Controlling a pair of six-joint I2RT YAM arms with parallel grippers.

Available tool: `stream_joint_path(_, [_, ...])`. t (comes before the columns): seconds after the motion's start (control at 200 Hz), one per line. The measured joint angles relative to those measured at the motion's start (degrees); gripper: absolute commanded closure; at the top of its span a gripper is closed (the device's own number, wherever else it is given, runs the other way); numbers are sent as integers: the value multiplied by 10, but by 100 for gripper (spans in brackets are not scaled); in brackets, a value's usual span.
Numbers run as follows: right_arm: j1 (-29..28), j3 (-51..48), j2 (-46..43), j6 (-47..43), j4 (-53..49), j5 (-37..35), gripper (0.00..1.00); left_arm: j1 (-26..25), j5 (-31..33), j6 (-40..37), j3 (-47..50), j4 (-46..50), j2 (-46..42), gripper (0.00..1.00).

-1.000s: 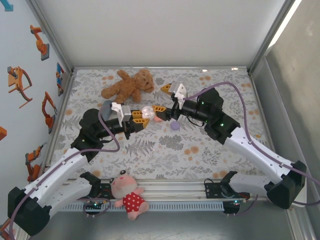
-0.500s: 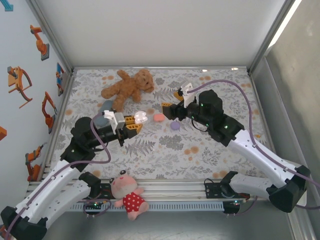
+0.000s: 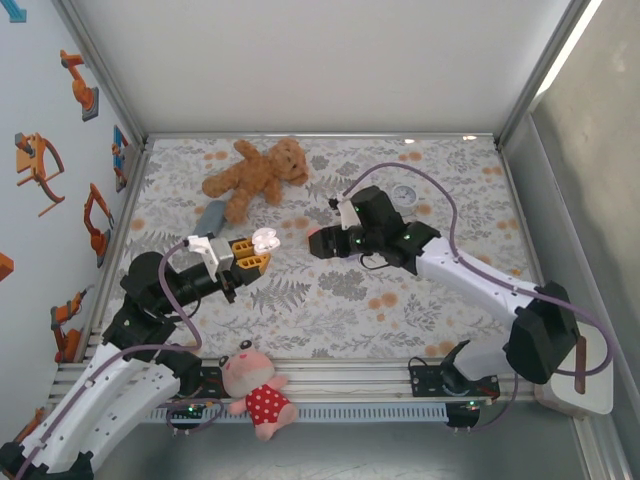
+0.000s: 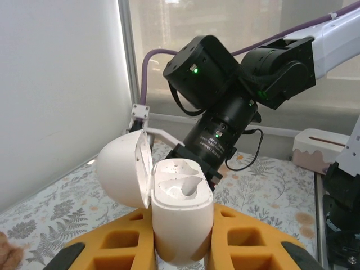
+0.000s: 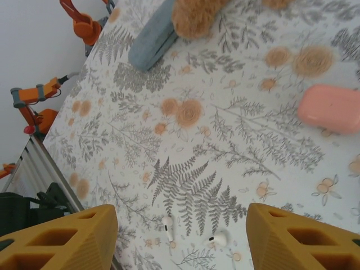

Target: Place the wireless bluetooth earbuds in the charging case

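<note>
We find the left fingers [image 4: 107,247] clenched on an open white charging case [image 4: 181,216]. The right fingers [image 5: 67,239] stand released, empty. Two white earbuds [image 5: 169,228] lie on the table [image 5: 225,140], apart from the pink case [image 5: 329,108].

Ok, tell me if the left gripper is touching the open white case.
Touching. The left wrist view shows the open white case clamped between the yellow fingers of the left gripper, which press against both its sides.

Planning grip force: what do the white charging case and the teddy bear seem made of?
The white charging case looks like hard plastic, smooth with a slight sheen on its open lid. The teddy bear looks like plush fabric, matte, with a fuzzy outline.
</note>
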State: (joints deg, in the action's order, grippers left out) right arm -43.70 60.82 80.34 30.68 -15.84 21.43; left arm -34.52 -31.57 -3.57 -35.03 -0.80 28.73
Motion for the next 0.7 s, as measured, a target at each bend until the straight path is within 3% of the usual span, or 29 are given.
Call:
stream_joint_path(0.436, [-82, 40, 196, 61, -10, 82, 51, 0, 6, -9, 0, 20, -3, 100])
stream_joint_path(0.701, [-101, 97, 284, 64, -19, 113, 55, 0, 7, -12, 0, 21, -9, 100])
